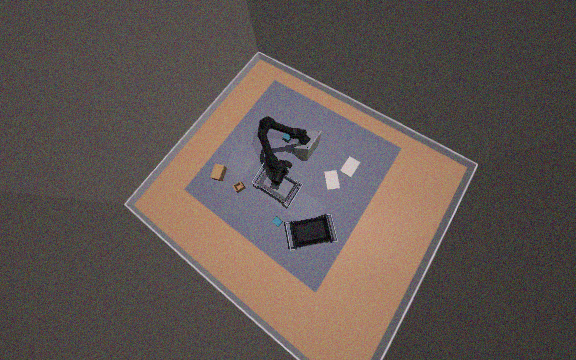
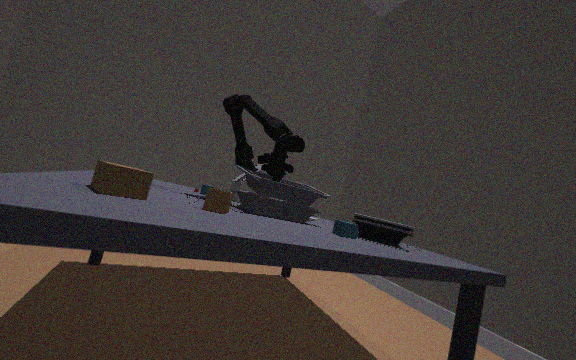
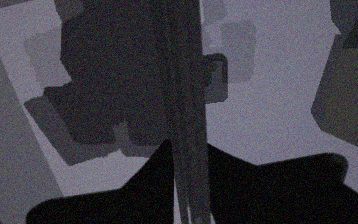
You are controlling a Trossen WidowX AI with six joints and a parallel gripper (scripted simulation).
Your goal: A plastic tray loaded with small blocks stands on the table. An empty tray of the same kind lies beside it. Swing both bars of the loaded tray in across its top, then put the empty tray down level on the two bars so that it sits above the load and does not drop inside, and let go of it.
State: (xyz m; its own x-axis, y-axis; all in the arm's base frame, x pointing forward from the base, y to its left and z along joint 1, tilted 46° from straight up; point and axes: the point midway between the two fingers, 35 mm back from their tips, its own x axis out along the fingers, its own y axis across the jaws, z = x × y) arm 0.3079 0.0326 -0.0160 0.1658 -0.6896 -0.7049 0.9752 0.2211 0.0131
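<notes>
My gripper points down and is shut on a side wall of the grey empty tray, whose wall runs up the middle of the wrist view. The empty tray is held directly above the grey loaded tray, which stands on the table. In the exterior view the held tray's rim slopes down to the right; whether it touches the bars is unclear. Pale wire shows at the left end between the trays. The load and most of the bars are hidden.
A black tray and a teal block stand to the right in the exterior view. An orange block and a small orange box stand left. Two white cards lie flat.
</notes>
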